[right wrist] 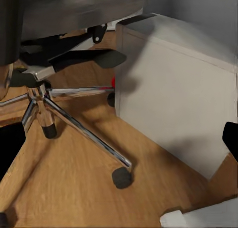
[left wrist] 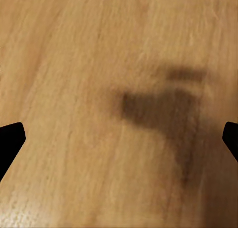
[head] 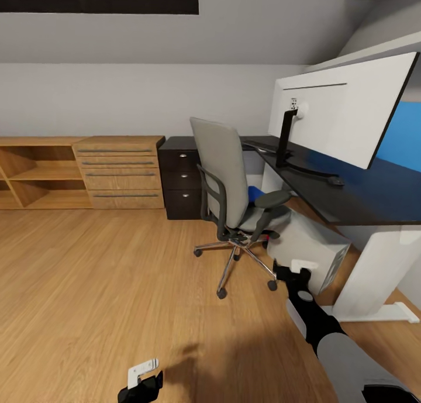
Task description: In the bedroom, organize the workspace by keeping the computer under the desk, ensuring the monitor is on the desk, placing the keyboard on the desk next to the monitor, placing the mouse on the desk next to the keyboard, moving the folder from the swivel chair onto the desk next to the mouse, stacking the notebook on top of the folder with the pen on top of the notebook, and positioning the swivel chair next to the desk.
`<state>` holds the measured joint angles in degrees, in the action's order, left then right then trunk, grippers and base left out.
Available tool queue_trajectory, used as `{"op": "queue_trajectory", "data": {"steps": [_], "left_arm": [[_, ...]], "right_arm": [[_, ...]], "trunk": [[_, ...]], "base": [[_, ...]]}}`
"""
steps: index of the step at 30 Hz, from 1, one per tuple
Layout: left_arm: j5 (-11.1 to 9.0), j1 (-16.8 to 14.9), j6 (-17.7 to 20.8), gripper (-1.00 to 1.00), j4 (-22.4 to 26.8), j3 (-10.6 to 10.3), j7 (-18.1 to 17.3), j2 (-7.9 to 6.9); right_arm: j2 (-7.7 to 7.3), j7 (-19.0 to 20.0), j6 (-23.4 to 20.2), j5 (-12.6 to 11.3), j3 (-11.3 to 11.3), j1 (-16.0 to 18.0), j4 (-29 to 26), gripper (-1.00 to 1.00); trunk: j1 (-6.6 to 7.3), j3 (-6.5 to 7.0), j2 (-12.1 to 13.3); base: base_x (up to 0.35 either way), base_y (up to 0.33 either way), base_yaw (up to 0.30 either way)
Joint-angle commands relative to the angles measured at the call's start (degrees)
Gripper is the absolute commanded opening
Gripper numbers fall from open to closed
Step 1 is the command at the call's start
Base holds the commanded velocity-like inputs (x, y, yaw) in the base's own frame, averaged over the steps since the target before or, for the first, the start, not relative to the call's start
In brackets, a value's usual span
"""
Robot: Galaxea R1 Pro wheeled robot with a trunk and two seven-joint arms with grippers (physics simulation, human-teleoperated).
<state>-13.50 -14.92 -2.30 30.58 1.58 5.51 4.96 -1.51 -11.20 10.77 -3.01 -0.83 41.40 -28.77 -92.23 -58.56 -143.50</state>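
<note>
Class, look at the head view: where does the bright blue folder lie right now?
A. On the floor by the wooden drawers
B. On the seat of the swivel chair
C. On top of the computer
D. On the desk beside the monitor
B: the folder shows as a blue patch on the seat of the swivel chair, behind its armrest.

Home bedroom-office: sloped ceiling, wood floor (head: 88, 286), desk (head: 351, 192) with monitor (head: 345, 107), swivel chair (head: 234, 186), wooden drawers (head: 120, 172).
</note>
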Motion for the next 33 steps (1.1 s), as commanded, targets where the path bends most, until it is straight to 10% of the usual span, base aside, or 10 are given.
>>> {"op": "queue_trajectory", "data": {"steps": [1,6,33], "left_arm": [[-0.4,0.0,-0.2,1.0,0.0,0.1,0.0,0.01],[-0.4,0.0,-0.2,1.0,-0.1,0.1,0.0,-0.03],[-0.4,0.0,-0.2,1.0,-0.9,0.0,-0.1,-0.15]], "right_arm": [[0.0,-0.2,2.7,-0.3,0.0,0.0,0.1,1.0],[0.17,-0.4,9.8,-0.2,0.1,-0.3,0.3,1.0],[0.64,-0.4,13.2,0.0,0.2,-1.5,0.0,1.0]], "trunk": [[0.01,-0.05,0.0],[0.01,-0.03,0.0],[0.01,2.25,0.0]], "base": [[0.0,0.0,0.0],[0.0,0.0,0.0],[0.001,0.0,0.0]]}}
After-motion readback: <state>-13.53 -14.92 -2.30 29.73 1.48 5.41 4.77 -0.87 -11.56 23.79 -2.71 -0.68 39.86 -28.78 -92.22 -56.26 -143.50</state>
